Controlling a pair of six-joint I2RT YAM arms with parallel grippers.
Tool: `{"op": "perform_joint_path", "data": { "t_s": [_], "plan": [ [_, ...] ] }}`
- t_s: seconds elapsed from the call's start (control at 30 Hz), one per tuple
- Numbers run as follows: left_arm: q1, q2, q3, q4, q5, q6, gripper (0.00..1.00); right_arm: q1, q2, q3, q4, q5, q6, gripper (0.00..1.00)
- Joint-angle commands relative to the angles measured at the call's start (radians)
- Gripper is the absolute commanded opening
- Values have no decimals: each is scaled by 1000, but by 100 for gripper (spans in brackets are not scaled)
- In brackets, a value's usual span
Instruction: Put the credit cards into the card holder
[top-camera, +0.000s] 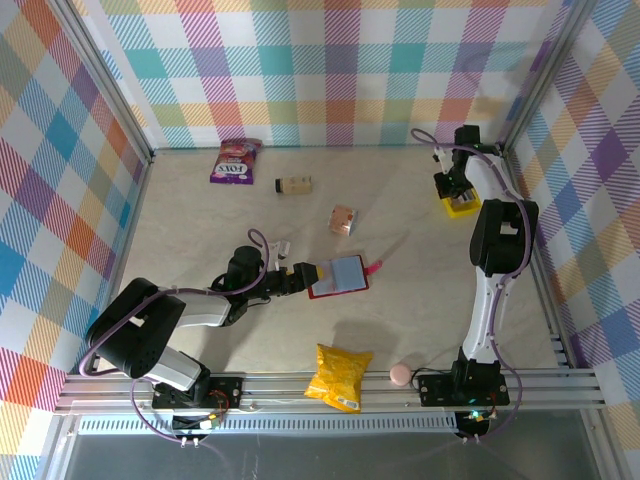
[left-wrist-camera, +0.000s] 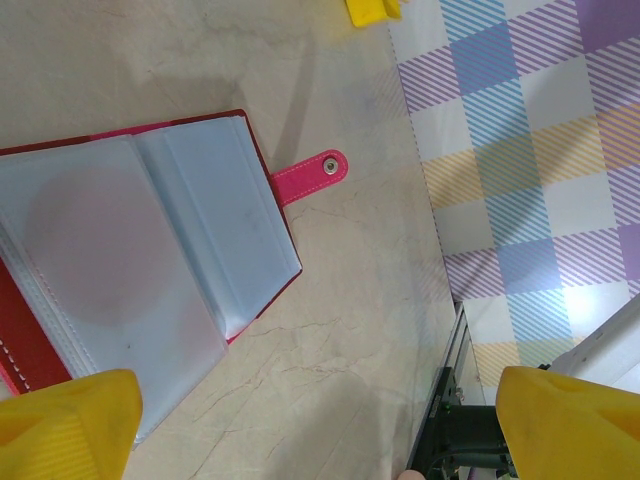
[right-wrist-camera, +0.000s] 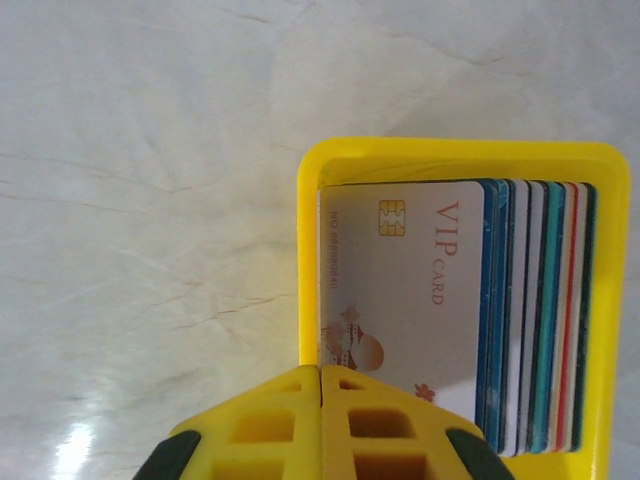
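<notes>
While the left pincer (left-wrist-camera: 320, 430) stands spread beside the open red card holder (left-wrist-camera: 150, 260), the right pincer (right-wrist-camera: 320, 400) is pressed together.
Credit cards (right-wrist-camera: 520, 310) stand in a yellow tray (right-wrist-camera: 450, 155), well right of the holder.

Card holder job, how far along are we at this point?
Done: the card holder lies open on the table, its clear pockets looking empty. In hand: the right gripper is shut at the front of the credit cards standing in the yellow tray; whether it pinches one is unclear. The left gripper hangs open at the holder's edge. Left: every card goes into the pockets.
</notes>
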Motion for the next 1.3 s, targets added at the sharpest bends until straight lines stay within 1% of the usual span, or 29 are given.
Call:
{"op": "perform_joint_path", "data": {
  "t_s": [0.0, 0.13, 0.27, 0.3, 0.4, 0.47, 0.5, 0.53, 0.6, 0.67, 0.77, 0.83, 0.87, 0.93, 1.0, 1.07, 1.17, 1.23, 1.27],
  "plan": [
    [8, -3, 20, 21, 17, 18, 91, 4, -51, 3, -70, -156, 62, 0],
    [8, -6, 19, 18, 14, 21, 91, 6, -94, -54, -52, -282, 129, 0],
    [8, -16, 18, 10, 9, 22, 91, 34, -150, -138, -10, -325, 173, 0],
    [8, -22, 16, 4, 9, 23, 91, 43, -163, -151, -6, -307, 179, 0],
    [8, -54, 11, -14, -3, 29, 91, 65, -211, -179, 2, -191, 203, 0],
    [8, -86, -3, -22, -33, 34, 95, 72, -277, -234, 46, -134, 237, 0],
    [8, -109, -13, -24, -47, 40, 98, 74, -335, -282, 87, -124, 261, 0],
    [7, -133, -19, -34, -59, 45, 100, 75, -396, -336, 131, -115, 289, 0],
    [6, -176, -22, -66, -79, 57, 100, 76, -523, -466, 229, -100, 388, 0],
    [7, -216, -27, -90, -98, 65, 100, 76, -659, -618, 356, -165, 481, 0],
    [7, -274, -47, -93, -127, 67, 100, 76, -818, -831, 571, -433, 599, 0],
    [7, -310, -58, -88, -129, 67, 100, 76, -877, -933, 694, -609, 732, 0],
    [6, -321, -60, -84, -125, 69, 99, 80, -892, -966, 739, -674, 789, 0],
    [7, -349, -53, -96, -112, 79, 91, 107, -917, -1040, 846, -782, 867, 0],
    [5, -367, -45, -105, -102, 86, 86, 150, -937, -1094, 927, -834, 899, 0],
    [5, -380, -37, -107, -106, 72, 85, 196, -956, -1119, 961, -875, 905, 0],
    [3, -408, -1, -105, -111, -30, 83, 259, -976, -1128, 961, -897, 936, 0],
    [-26, -435, 14, -89, -163, -95, 81, 295, -990, -1145, 981, -906, 979, 0],
    [-48, -445, 20, -87, -194, -100, 80, 310, -995, -1157, 1000, -908, 997, 0]
  ]
}}
